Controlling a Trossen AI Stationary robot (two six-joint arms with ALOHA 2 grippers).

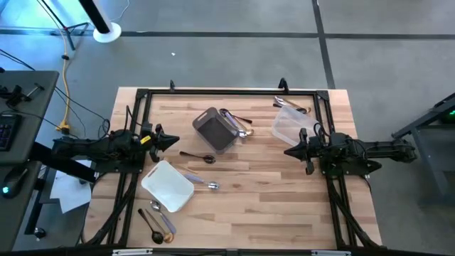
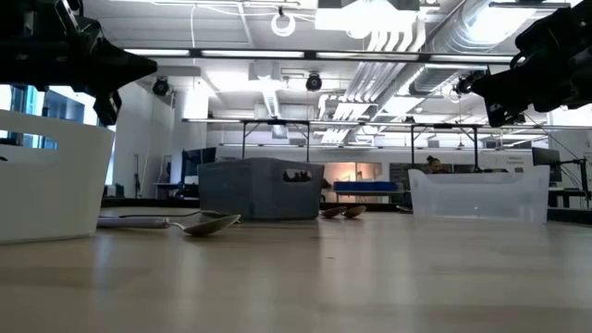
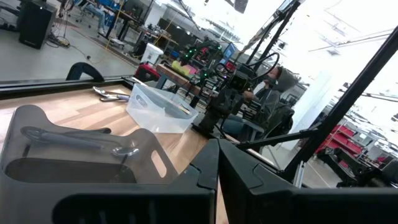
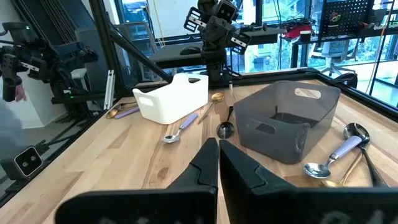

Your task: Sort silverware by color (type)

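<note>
Wooden table (image 1: 263,206), three containers, two grippers closed and empty, left (image 1: 174,140), right (image 1: 288,151)

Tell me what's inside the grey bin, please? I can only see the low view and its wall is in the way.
Observer: The right wrist view looks into the grey bin, and I see no silverware in it. A lilac-handled spoon lies on the table beside it.
Operator: Is anything hiding behind the white tray?
Observer: Yes. In the high view, a few gold and black pieces lie between the white tray and the table's edge.
Operator: Are the arms holding anything?
Observer: No. The left gripper and right gripper are both shut and empty, one at each side of the table.
</note>
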